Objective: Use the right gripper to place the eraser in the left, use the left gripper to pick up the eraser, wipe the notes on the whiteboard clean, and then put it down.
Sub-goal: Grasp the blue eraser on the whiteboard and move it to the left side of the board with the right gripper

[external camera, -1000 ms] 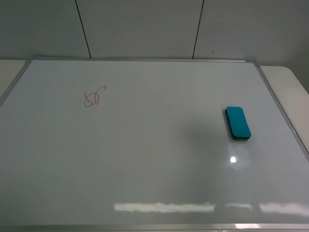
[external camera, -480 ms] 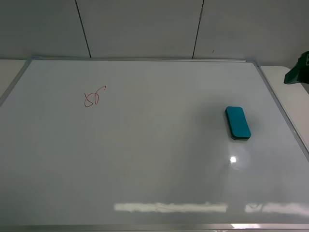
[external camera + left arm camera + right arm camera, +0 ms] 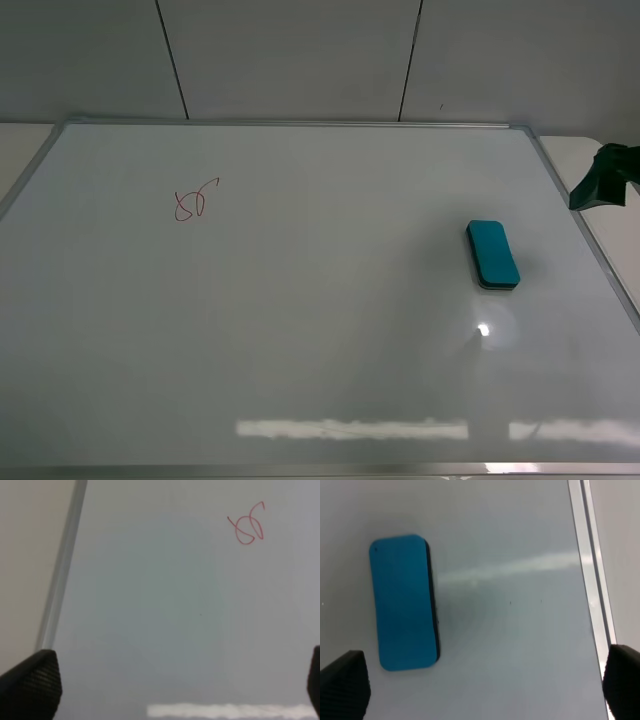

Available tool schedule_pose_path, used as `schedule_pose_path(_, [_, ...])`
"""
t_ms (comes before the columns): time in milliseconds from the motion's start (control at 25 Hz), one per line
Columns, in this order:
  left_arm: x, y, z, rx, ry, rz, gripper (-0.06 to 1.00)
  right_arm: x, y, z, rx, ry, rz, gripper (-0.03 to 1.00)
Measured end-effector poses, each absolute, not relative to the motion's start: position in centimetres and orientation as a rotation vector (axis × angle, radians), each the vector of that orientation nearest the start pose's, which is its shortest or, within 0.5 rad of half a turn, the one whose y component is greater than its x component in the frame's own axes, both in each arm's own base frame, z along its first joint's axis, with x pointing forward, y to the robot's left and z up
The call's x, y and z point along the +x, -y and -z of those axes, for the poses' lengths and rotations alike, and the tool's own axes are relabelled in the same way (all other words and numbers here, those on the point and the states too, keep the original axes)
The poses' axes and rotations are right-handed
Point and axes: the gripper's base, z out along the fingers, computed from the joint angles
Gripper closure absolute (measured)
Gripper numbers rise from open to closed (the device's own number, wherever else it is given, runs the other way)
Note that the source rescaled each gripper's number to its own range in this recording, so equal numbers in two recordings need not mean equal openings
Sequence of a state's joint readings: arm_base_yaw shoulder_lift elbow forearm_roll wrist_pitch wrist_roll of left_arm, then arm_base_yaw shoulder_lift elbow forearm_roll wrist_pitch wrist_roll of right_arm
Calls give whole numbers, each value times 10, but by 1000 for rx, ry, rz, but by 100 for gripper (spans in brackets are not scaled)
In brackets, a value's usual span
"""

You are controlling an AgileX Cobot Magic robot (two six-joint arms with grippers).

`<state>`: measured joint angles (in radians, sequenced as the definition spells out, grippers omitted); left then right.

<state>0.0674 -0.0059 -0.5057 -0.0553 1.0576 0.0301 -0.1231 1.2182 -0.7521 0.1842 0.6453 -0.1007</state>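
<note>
Whiteboard: large glossy white rectangular board [image 3: 320, 350] with a thin silver metal frame, lying flat on a pale cream table [image 3: 15, 145]; ceiling lights glare off its near part.
Eraser: small teal-blue oblong block [image 3: 492, 255] with rounded ends and a thin dark underside, lying flat on the whiteboard's right half, near the right frame edge but not touching it, long side running roughly parallel to that edge. Nothing touches it.
Notes: small red marker scribble [image 3: 195, 200], a looped squiggle with a tail, on the whiteboard's far left part, well apart from the eraser and unwiped.
Right gripper: black textured fingertips spread wide above the whiteboard [image 3: 482, 690], released and empty. The eraser [image 3: 405, 602] lies ahead of it, not between the fingers, closer to one finger than the other.
Right arm: a dark piece [image 3: 600, 178] shows just beyond the whiteboard's right frame edge, towards the far corner, apart from the eraser.
Left gripper: black textured fingertips fully apart [image 3: 172, 685], released and empty, over the whiteboard's left part near its left frame edge. The notes [image 3: 246, 524] lie ahead of it, untouched.
Wall: grey panels [image 3: 300, 60] with dark seams behind the whiteboard's far edge.
</note>
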Motion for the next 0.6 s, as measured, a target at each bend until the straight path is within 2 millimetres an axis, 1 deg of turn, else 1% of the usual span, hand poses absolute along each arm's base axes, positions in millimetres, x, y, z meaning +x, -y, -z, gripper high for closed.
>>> schedule_pose_path(160, [-6, 5, -279, -35, -2028, 5, -6, 235, 11, -251, 106, -2533, -86, 6])
schedule_pose_path(320, [-6, 5, -279, -35, -2028, 5, -6, 252, -6, -233, -9, -2571, -43, 7])
schedule_pose_path(480, [-6, 5, -279, -35, -2028, 5, -6, 276, -39, -212, -142, -2649, -33, 7])
schedule_pose_path(520, [-6, 5, -279, -35, -2028, 5, -6, 280, -48, -205, -185, -2683, -28, 7])
schedule_pose_path(600, [-6, 5, -279, -35, -2028, 5, -6, 289, -66, -197, -256, -2738, -15, 7])
